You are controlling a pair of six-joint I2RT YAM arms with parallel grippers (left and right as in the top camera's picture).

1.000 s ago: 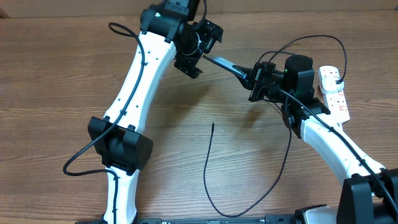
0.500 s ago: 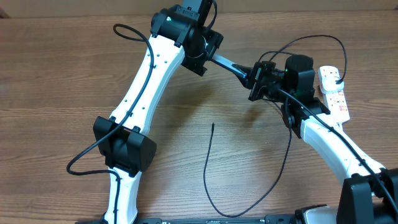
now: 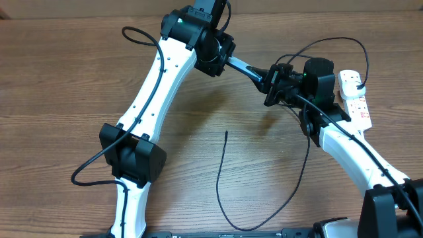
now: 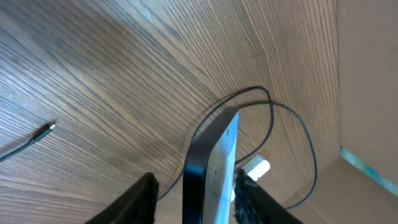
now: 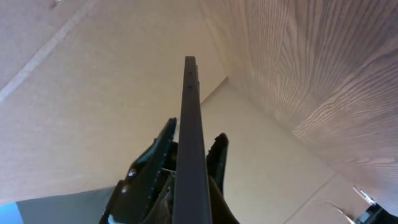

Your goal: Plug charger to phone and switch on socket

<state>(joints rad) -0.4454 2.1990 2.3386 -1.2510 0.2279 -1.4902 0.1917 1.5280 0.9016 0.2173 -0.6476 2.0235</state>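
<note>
The phone (image 3: 248, 69) is held clear of the tabletop (image 3: 66, 79), edge-on, and is clamped at one end by the right jaws, which are shut on it. This hold is judged to leave the other end free for a second grip. The left jaws are set astride that free end, narrowed but not yet closed. In the left wrist view one finger (image 4: 249, 193) is seen close against the phone's face, while a gap is left between the other finger and its back. A handover or a two-armed steadying is judged to be under way, so that the port can be turned toward the cable.

The charger's cable is left lying loose on the tabletop below the raised phone. Its connector tip (image 3: 226, 133) is well apart from the phone and nothing is plugged into the phone. The socket (image 3: 355, 99) is placed at the right edge beside the right arm and is untouched. Its switch position cannot be read.

Compared with a second ago, the left jaws, then wide and astride the phone's end, have been drawn in. The right arm, phone, charger and socket are not seen to have shifted.
</note>
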